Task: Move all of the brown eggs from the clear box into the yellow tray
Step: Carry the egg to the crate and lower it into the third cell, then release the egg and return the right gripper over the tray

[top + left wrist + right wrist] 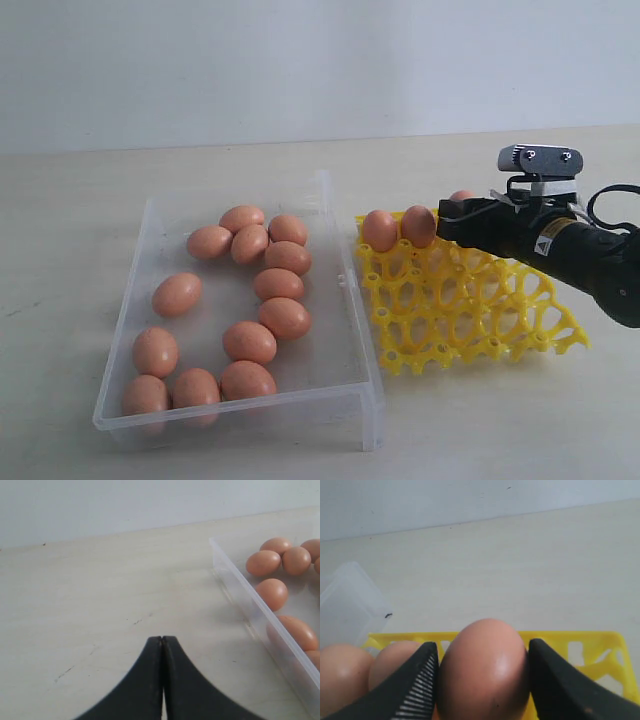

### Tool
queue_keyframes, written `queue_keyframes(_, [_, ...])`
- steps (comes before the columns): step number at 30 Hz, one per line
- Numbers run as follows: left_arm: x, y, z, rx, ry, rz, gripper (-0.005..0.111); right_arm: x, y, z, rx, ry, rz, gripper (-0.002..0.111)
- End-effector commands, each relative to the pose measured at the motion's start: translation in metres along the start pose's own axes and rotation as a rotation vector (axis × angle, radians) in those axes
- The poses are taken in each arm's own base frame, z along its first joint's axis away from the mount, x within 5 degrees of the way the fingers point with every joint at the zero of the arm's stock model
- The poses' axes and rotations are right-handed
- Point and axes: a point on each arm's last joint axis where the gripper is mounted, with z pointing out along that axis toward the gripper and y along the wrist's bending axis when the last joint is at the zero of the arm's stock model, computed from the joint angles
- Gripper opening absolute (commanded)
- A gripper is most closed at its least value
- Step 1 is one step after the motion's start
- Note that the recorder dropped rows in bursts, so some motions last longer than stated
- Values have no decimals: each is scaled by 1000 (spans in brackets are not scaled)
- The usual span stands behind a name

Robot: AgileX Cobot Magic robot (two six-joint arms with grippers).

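Several brown eggs [250, 342] lie loose in the clear box [240, 405] on the left. Two more eggs [379, 229] stand in the far row of the yellow tray [470, 320], to the right of the box. My right gripper [445, 215] is over that far row, shut on another brown egg [482, 670] whose top shows behind the fingers [461, 195]. In the right wrist view the right gripper [482, 647] clasps the egg on both sides above the tray's rim [550, 636]. My left gripper [162, 639] is shut and empty over bare table beside the box wall [250, 607].
Pale wooden tabletop surrounds the box and tray, with a plain wall behind. The box and tray nearly touch side by side. The left arm does not show in the exterior view. Eggs [272, 592] inside the box show in the left wrist view.
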Motion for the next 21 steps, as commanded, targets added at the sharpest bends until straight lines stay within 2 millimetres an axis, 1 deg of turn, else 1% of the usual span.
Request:
queue_keyframes(1, [-3,0,-1,0,-21,-6,0,-2,-1,0,-7,-2,-21,6])
queue_keyframes(3, [-3,0,-1,0,-21,-6,0,-2,-1,0,-6,3,-19,18])
queue_keyframes(6, [-3,0,-1,0,-21,-6,0,1,-1,0,-7,32,-12,41])
queue_keyframes(9, [-3,0,-1,0,-21,-6,0,4,-2,0,4,67,-17,57])
queue_keyframes(12, [-3,0,-1,0,-21,-6,0,3,-2,-1,15,88,-22,62])
queue_keyframes(16, [-3,0,-1,0,-21,-6,0,-14,3,-8,12,70,-53,62])
queue_keyframes(19, [-3,0,-1,0,-21,-6,0,-37,9,-22,21,65,-92,61])
queue_keyframes(21, [-3,0,-1,0,-21,-6,0,-60,18,-38,19,60,-143,56])
